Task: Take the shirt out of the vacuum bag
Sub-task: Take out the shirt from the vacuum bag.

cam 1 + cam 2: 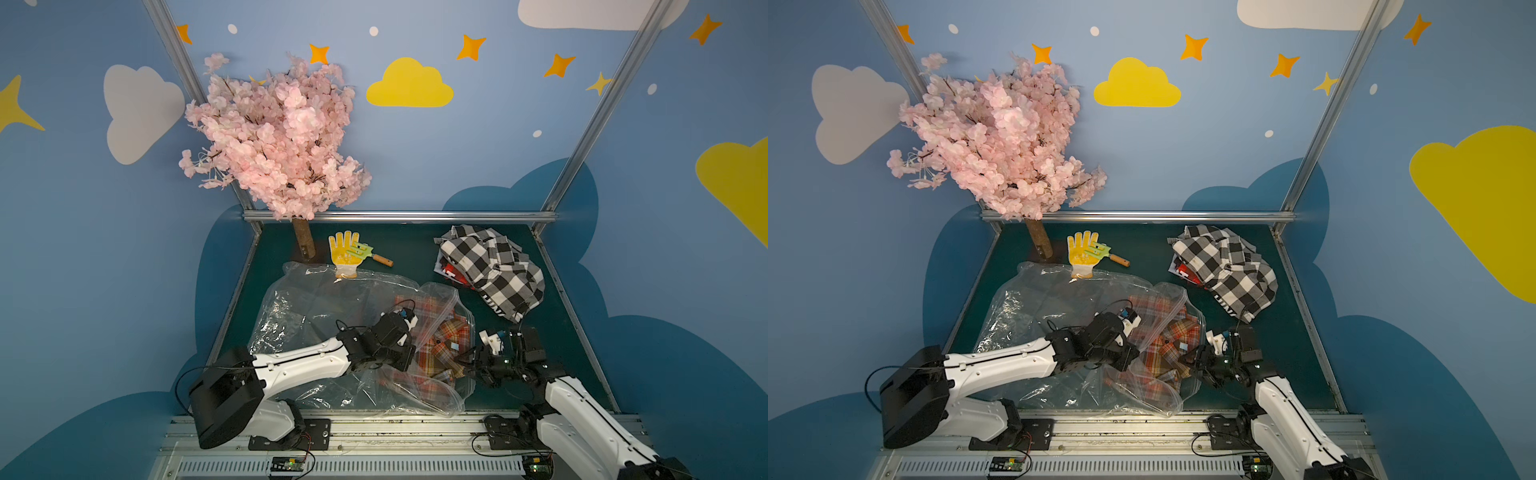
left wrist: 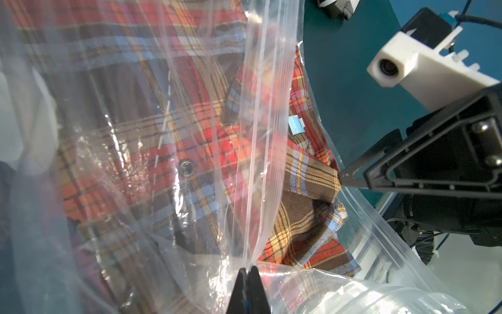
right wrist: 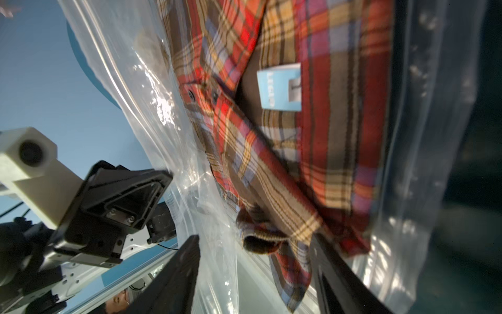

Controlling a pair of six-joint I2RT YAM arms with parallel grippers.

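pinching the zip edge of the large clear crinkly plastic vacuum bag (image 1: 316,307) near the tabletop's front edge, the left gripper (image 2: 247,271) is clamped tight; the red-orange plaid shirt (image 1: 440,345) lies in the bag's mouth, one fold between the parted jaws of the right gripper (image 3: 252,242).

Through the vacuum bag (image 1: 299,307) the plaid shirt (image 1: 442,347) looks blurred. Beside the bag, a red thing (image 1: 451,271) hides mostly under the checked shirt (image 1: 494,266).

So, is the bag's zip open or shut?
Open: the left gripper pinches one zip edge lifted away from the other, and the shirt shows bare between them.
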